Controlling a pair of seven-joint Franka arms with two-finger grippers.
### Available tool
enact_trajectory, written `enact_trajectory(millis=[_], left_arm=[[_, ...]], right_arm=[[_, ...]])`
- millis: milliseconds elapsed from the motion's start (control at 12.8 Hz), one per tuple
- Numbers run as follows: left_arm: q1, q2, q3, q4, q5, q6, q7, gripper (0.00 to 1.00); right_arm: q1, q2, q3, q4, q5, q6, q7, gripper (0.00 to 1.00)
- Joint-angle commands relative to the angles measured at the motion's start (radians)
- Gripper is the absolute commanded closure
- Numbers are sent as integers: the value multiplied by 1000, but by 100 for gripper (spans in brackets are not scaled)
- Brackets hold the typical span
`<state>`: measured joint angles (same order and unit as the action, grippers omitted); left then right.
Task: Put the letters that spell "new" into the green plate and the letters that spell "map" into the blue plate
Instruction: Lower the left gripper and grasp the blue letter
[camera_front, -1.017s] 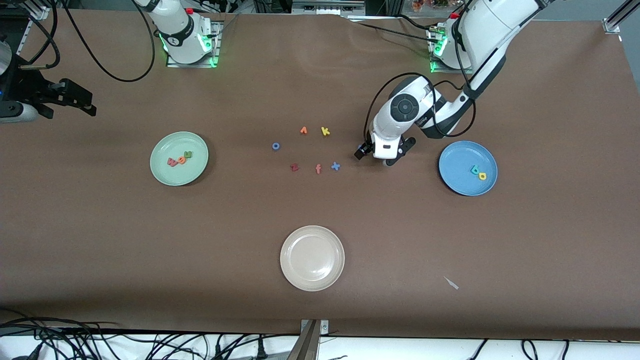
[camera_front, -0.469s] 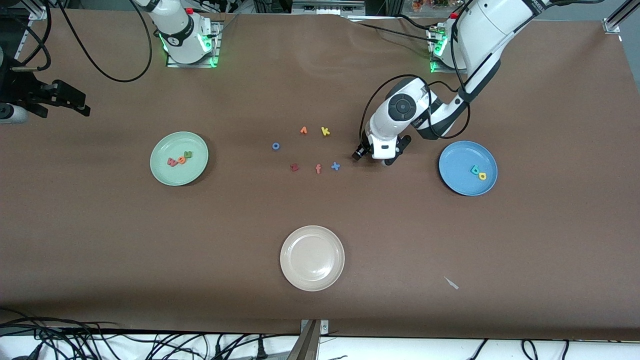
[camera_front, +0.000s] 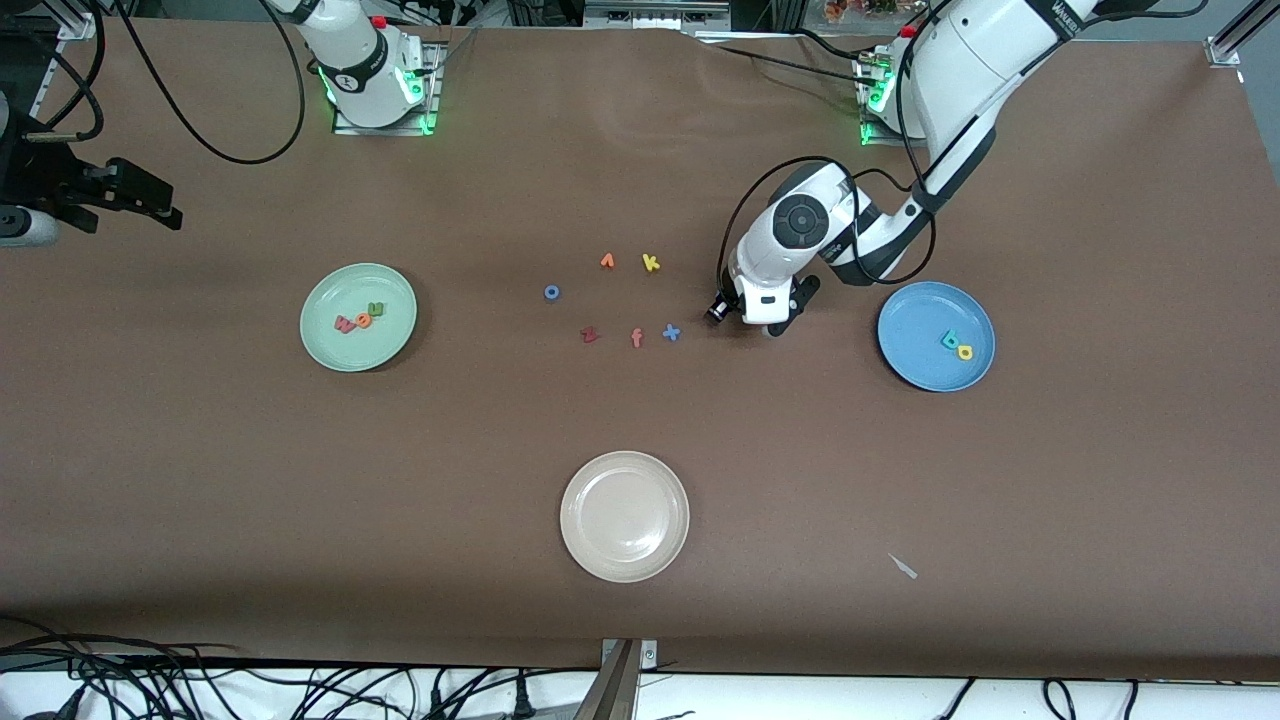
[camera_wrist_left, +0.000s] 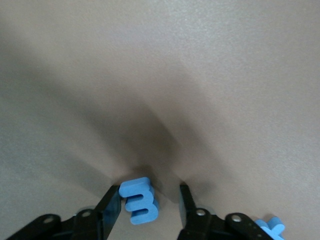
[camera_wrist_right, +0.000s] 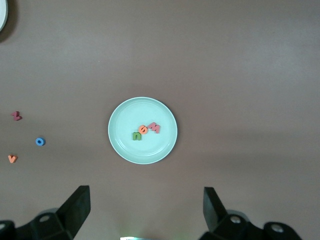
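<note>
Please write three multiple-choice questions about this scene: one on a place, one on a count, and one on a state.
1. The blue m lies:
A on another letter
B on the table, between the fingers of the left gripper
C in a plate

2. How many letters lie in the green plate?
A one
B two
C three

3. The right gripper is:
A open and empty
B shut on a letter
C shut and empty

Key:
1 B: the left wrist view shows it there.
2 C: the green n, orange e and red w are in it.
3 A: its fingers stand wide apart with nothing between them.
</note>
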<state>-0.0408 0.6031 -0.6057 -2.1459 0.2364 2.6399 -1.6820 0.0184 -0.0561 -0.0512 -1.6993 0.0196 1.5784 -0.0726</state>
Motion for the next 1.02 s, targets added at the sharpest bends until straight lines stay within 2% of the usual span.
enact_trajectory(millis=[0,391,782,939], left_arm=[[-25,18,21,12,37,5,-27,59],[-27,17,21,12,57,0,-18,88],[-10,-15,14,15,144,-12,-16,93],[-1,-55,9,15,144,-58,62,95]], right_arm=[[-3,4,2,17,16,-21,13,0],[-3,4,2,18,16,-20,13,0],[5,4,13,21,16,-18,13,0],[5,7,11,24,16,-6,13,0]])
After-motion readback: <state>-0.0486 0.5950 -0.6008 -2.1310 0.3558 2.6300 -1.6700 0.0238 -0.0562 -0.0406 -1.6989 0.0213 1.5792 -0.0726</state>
